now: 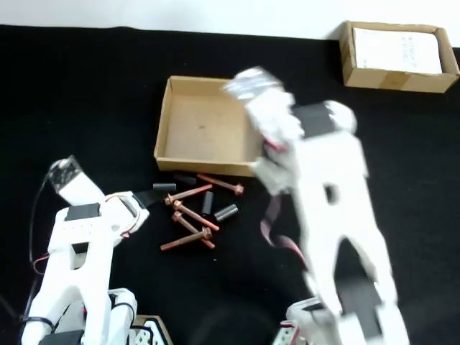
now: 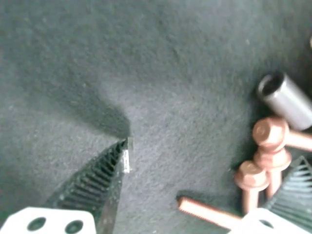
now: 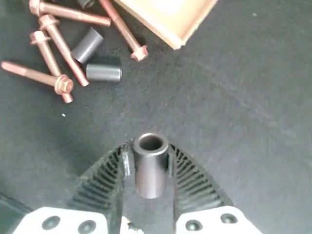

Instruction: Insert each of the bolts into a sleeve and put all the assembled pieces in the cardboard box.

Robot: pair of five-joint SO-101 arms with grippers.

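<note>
Fingers (image 3: 192,180) of the right gripper (image 3: 148,150) clamp a dark sleeve (image 3: 150,170) that may slip if a bolt enters crooked; the left gripper (image 2: 209,161) hangs open beside the bolts (image 2: 267,146).

Left end effector (image 2: 212,156) spread, right (image 3: 148,163) clamped.

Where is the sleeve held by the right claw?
In the right wrist view, the sleeve sits clamped in the right claw, over the black table, apart from the loose bolts and the cardboard box.
</note>
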